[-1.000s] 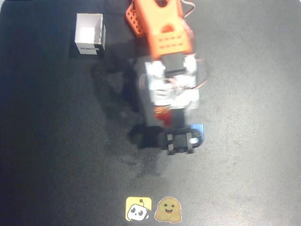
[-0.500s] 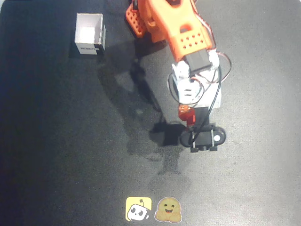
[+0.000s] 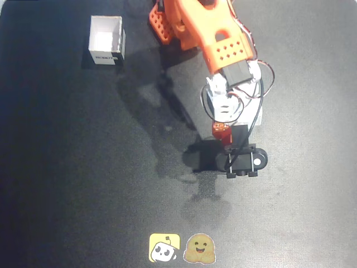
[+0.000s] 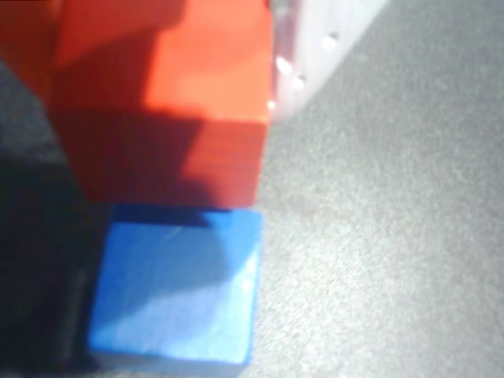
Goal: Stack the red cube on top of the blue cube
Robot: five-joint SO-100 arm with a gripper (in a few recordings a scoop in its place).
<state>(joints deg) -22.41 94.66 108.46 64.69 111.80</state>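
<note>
overhead: my gripper (image 3: 223,135) sits well below and right of the white box (image 3: 106,40), red cube (image 3: 220,132) pinched in it | wrist: I see the red cube (image 4: 165,102) directly above the blue cube (image 4: 177,299), contact unclear

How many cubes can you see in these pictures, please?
2. The red cube fills the upper left of the wrist view, and the blue cube lies just below it there, on the dark table. Others may be hidden under the arm.
</note>
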